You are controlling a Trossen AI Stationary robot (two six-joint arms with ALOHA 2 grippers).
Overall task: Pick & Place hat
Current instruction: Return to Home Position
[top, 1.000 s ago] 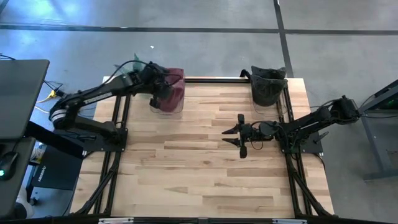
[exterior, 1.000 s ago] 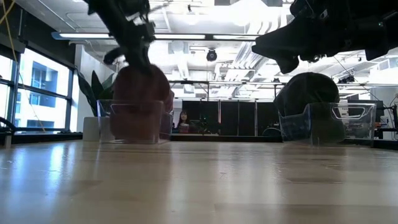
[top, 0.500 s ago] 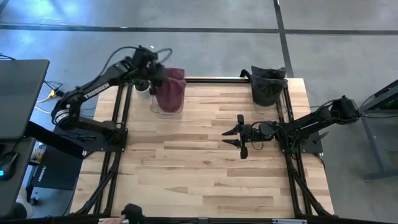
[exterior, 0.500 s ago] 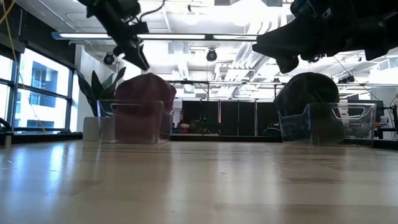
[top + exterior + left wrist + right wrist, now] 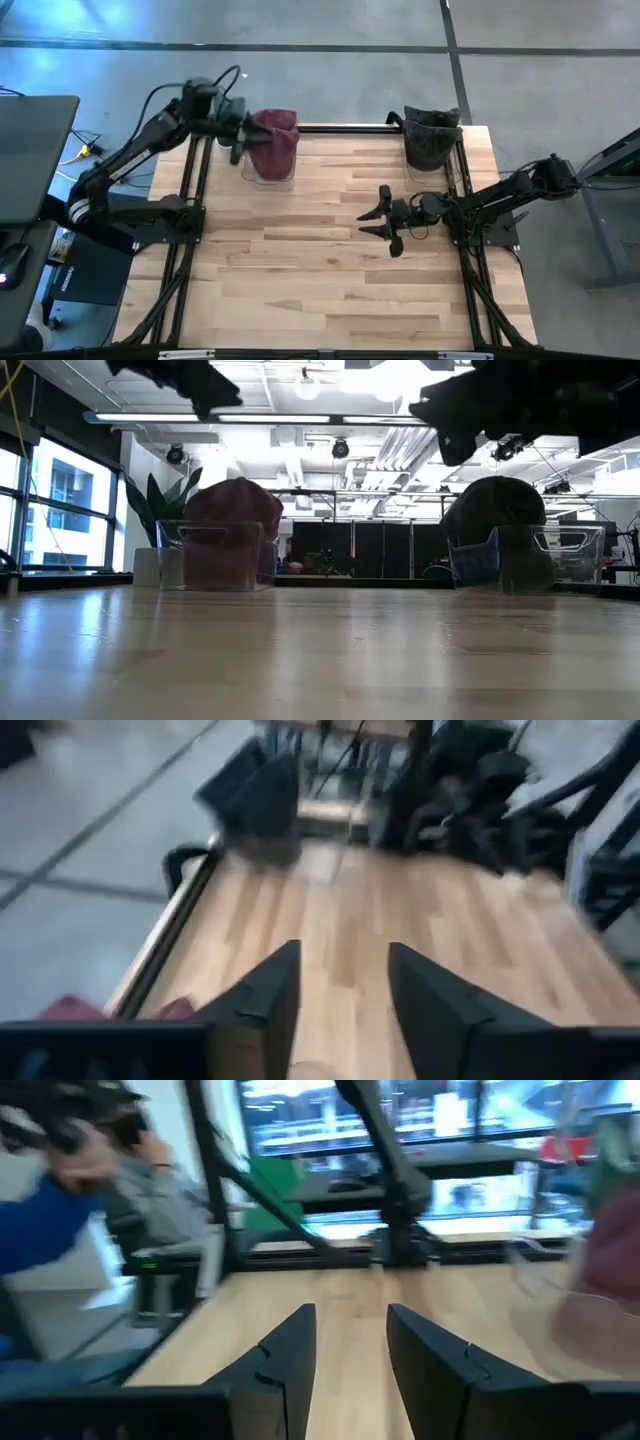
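Note:
A maroon hat (image 5: 272,146) sits crown up in a clear bin (image 5: 215,557) at the table's far left. A dark hat (image 5: 432,138) sits in a second clear bin (image 5: 527,557) at the far right. My left gripper (image 5: 240,136) hangs open in the air just left of the maroon hat, above the table's far left corner; in the left wrist view (image 5: 340,1010) nothing is between its fingers. My right gripper (image 5: 386,218) stands open over the middle of the table, right of centre, fingers pointing toward the table's left edge, holding nothing (image 5: 350,1350).
Bare wooden tabletop (image 5: 320,280) stretches across the centre and near side. The arms' black frames (image 5: 190,210) run along the left and right edges. A potted plant (image 5: 165,510) stands beyond the far left corner. A person in a blue sleeve (image 5: 60,1220) is past the near edge.
My left gripper has opened and let go of the maroon hat. It has then risen and drawn back toward the table's left edge. The hat stays in its clear bin, crown up.

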